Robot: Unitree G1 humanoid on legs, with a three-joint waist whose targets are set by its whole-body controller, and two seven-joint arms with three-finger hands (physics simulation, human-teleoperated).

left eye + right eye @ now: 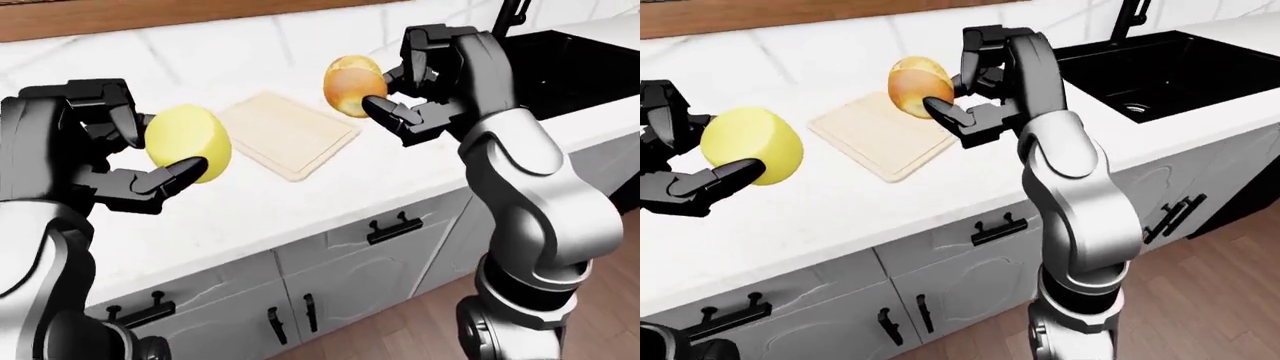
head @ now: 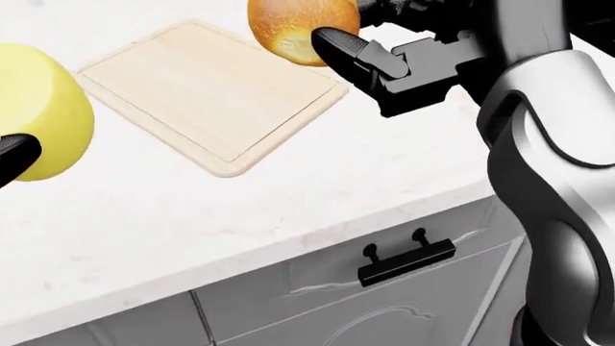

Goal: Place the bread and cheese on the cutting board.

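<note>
White marble counter (image 1: 850, 217) over grey cabinets (image 1: 970, 285) (black handles); black sink (image 1: 1160, 71), wooden floor (image 1: 1220, 300).

Cutting board (image 2: 207, 97) on counter (image 2: 288, 209); cheese (image 1: 188, 142) left, bread (image 1: 350, 85) right.

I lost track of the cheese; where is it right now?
In the left-eye view the cheese is at the left, held in the left hand above the counter, left of the cutting board.
</note>
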